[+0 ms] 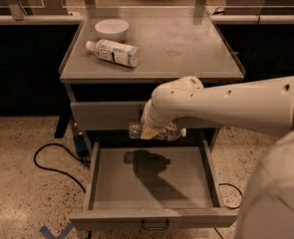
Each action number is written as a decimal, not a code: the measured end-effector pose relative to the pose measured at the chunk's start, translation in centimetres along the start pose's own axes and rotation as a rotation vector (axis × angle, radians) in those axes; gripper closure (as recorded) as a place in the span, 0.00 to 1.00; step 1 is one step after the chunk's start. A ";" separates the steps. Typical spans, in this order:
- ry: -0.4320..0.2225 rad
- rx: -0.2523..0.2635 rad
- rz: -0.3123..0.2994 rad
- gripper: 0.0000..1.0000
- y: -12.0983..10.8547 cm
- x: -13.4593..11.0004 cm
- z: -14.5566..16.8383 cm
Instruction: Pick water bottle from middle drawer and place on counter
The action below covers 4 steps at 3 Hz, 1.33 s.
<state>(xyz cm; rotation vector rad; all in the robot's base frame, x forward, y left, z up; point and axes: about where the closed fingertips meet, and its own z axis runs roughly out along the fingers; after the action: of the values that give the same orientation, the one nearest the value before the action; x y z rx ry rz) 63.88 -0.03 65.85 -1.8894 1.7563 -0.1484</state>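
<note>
The water bottle [170, 132] is clear, lies horizontally in the air and casts a shadow on the drawer floor. My gripper [149, 131] is shut around its middle, just in front of the closed upper drawer front. The middle drawer [111, 218] is pulled out below it, and its grey tray holds nothing else; the small dark handle [154, 226] shows on the front panel. The counter [186, 49] is the grey-beige cabinet top above and behind the gripper.
A larger opaque bottle with a white printed label [112, 52] lies on its side at the counter's left. A white bowl [111, 29] stands behind it. A black cable [52, 158] loops on the speckled floor left of the cabinet. My pale arm [236, 103] spans the right side.
</note>
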 end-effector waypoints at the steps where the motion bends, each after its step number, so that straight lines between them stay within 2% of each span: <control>1: 0.109 -0.025 -0.069 1.00 0.9 -1.6 -5.6; 2: 0.175 0.020 -0.050 1.00 -0.2 -0.4 -9.8; 3: 0.175 0.020 -0.050 1.00 -0.2 -0.4 -9.8; 4: 0.157 0.025 -0.104 1.00 -2.6 -2.2 -10.7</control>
<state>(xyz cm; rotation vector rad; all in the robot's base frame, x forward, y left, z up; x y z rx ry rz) 61.18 -1.30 76.63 -1.9994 1.7480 -0.3649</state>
